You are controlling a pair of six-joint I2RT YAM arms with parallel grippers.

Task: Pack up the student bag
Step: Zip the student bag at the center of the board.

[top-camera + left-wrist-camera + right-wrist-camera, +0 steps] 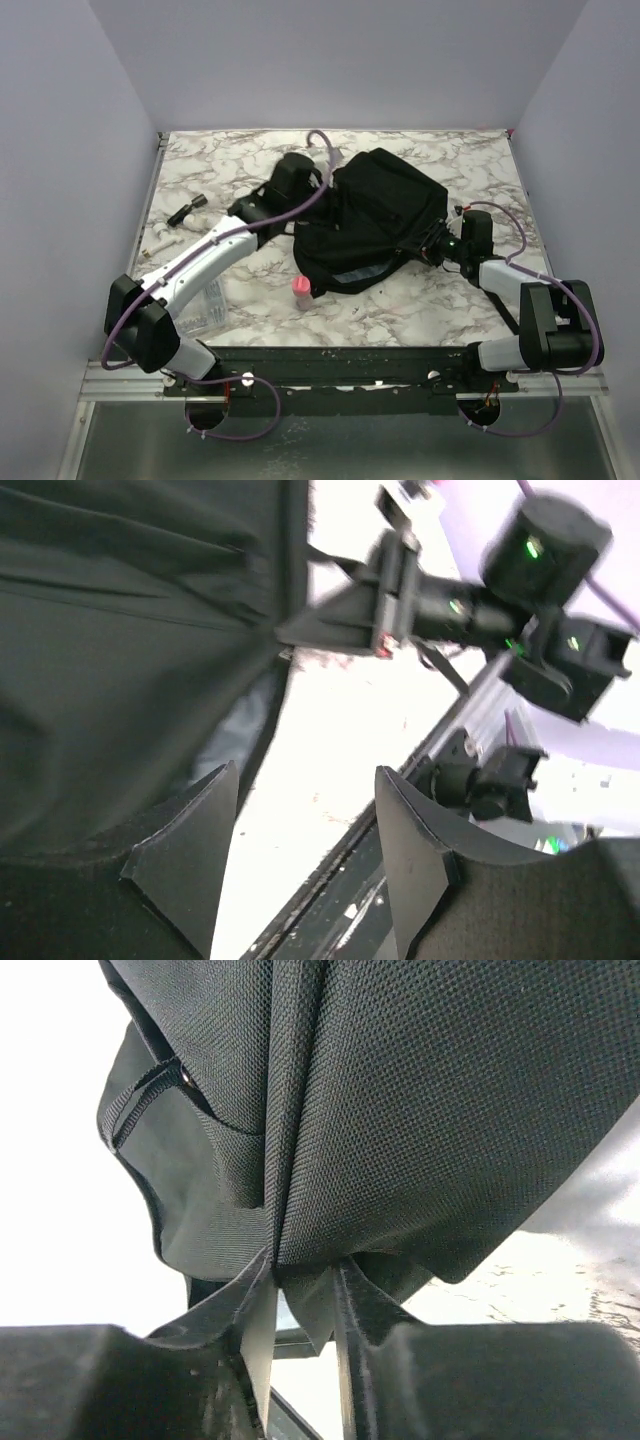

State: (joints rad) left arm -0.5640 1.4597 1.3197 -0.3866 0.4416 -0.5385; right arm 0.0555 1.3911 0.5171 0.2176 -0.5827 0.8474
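The student bag [375,215], a large black fabric backpack, lies in the middle of the table. My right gripper [437,243] is at its right edge. In the right wrist view it [300,1265] is shut on a fold of the bag's woven fabric [420,1110]. My left gripper [318,198] is at the bag's upper left side. In the left wrist view it [306,770] is open and empty, with the bag [120,630] beside its left finger and bare table between the fingers. That view also shows the right gripper [330,630] pinching the bag's edge.
A small pink-capped bottle [301,291] stands just in front of the bag. A clear plastic item [205,305] lies under the left arm. A small black object [188,211] and a white one [160,241] lie at the far left. Walls enclose the table.
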